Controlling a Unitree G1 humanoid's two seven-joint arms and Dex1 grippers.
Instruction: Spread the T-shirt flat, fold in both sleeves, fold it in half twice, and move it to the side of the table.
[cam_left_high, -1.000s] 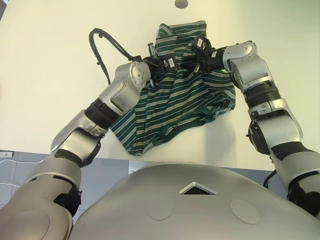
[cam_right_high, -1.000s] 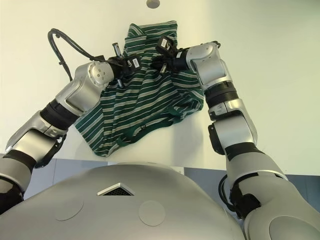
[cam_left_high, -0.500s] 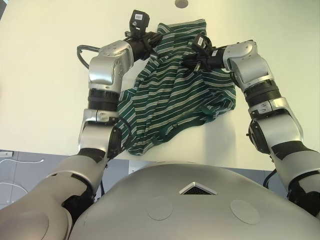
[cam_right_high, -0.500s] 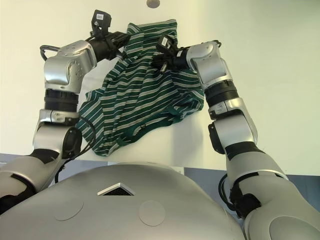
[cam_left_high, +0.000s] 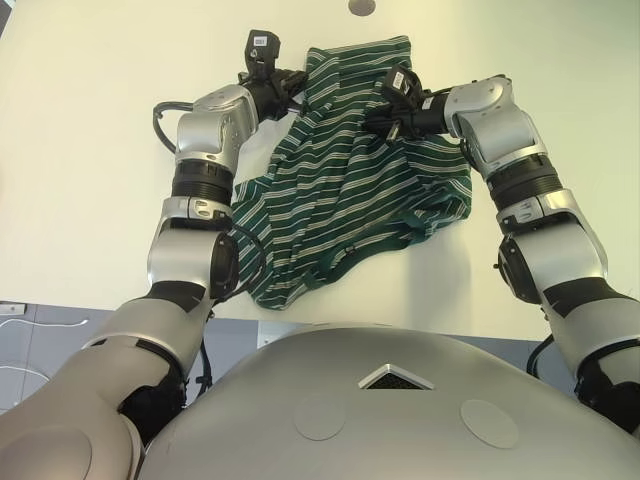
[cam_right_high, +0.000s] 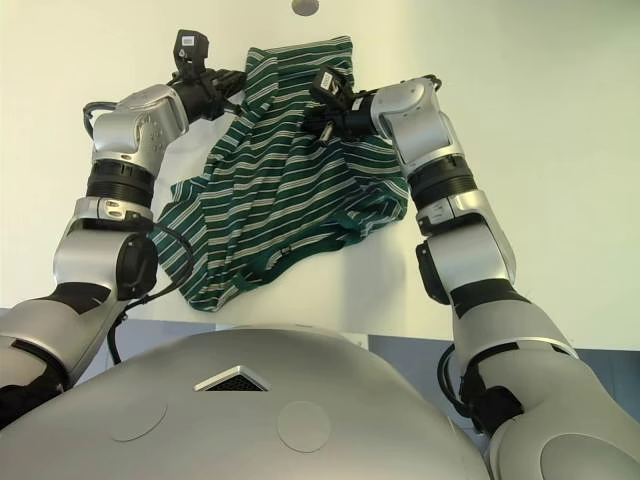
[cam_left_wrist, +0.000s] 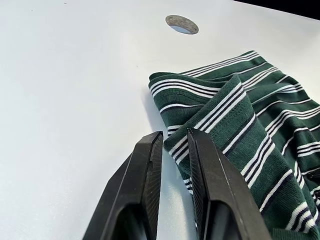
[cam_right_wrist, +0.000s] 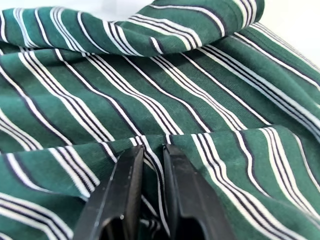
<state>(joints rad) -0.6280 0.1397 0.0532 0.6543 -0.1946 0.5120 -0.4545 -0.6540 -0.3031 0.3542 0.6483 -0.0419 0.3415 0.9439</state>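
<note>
The table is a plain, pale, matte top that runs across the head views. At its far edge, about the middle, sits a small round grey port. Past the near edge on the left there is a strip of grey floor with a thin white cord lying on it.

The T-shirt is dark green with fine white and dark stripes. It lies rumpled on the table, not flat, running on a slant from just short of the round port at the far middle down to the near left. There one corner reaches the table's near edge. The cloth is creased and doubled over on itself, and its right side bunches into a thick rolled fold.

Both arms reach out to the far end of the shirt. The left gripper is at the shirt's far left edge, and its fingers are drawn nearly together on the striped hem (only a sliver of gap shows, with the cloth's edge running into it). Bare table lies just to the left of this gripper.

The right gripper is a little to the right and slightly nearer, on top of the shirt's upper part. Its fingers are closed on a raised ridge of fabric, which puckers up between them. The two grippers are near each other, with a stretch of striped cloth between them.
</note>
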